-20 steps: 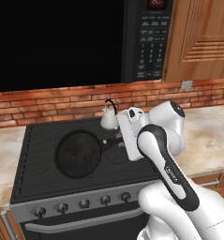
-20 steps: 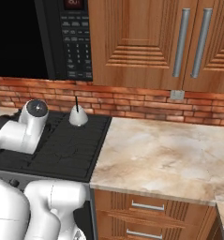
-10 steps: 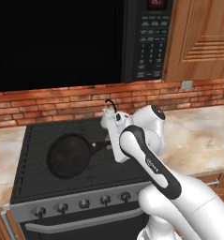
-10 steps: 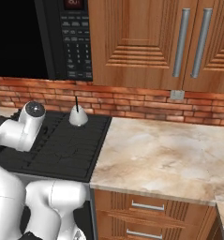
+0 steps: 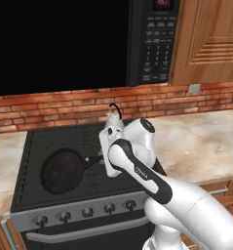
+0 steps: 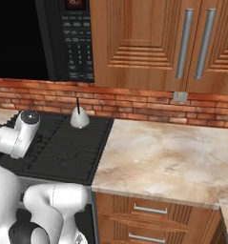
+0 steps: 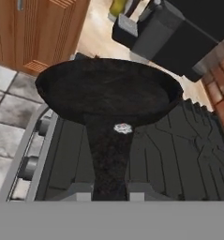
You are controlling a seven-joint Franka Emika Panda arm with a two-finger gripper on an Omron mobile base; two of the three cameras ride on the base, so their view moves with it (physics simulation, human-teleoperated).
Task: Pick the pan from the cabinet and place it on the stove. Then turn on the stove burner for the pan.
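- The pan (image 5: 62,170) sits over the left half of the stove (image 5: 35,146), its handle running to the right toward the arm's hand.
- In the hand view the gripper (image 7: 110,191) has its two finger tips pressed in on either side of the pan (image 7: 108,97) handle, pinching it; the round bowl lies straight ahead of the tips.
- From that view the pan's near rim hangs close to the front edge of the stove (image 7: 179,154), with the knobs (image 7: 29,168) just beside and below it.
- Whether the pan bottom touches the grates or is slightly raised cannot be told.
- The small white kettle (image 5: 113,122) stands at the back of the cooktop, just behind the arm's wrist and near the brick wall (image 5: 54,105).
- In the right base view the kettle (image 6: 79,118) is near the right rear corner of the stove (image 6: 67,152), and the front right part of the grates is bare.
- The marble counter (image 6: 168,162) stretches wide to the right of the stove.
- The microwave (image 5: 79,44) hangs above the cooktop, leaving a band of free height over the pan.
- The cabinet (image 6: 149,43) doors are shut, right of the microwave.
- The grey oven bar (image 5: 88,230) runs beneath the knob row (image 5: 86,212) along the stove's front.
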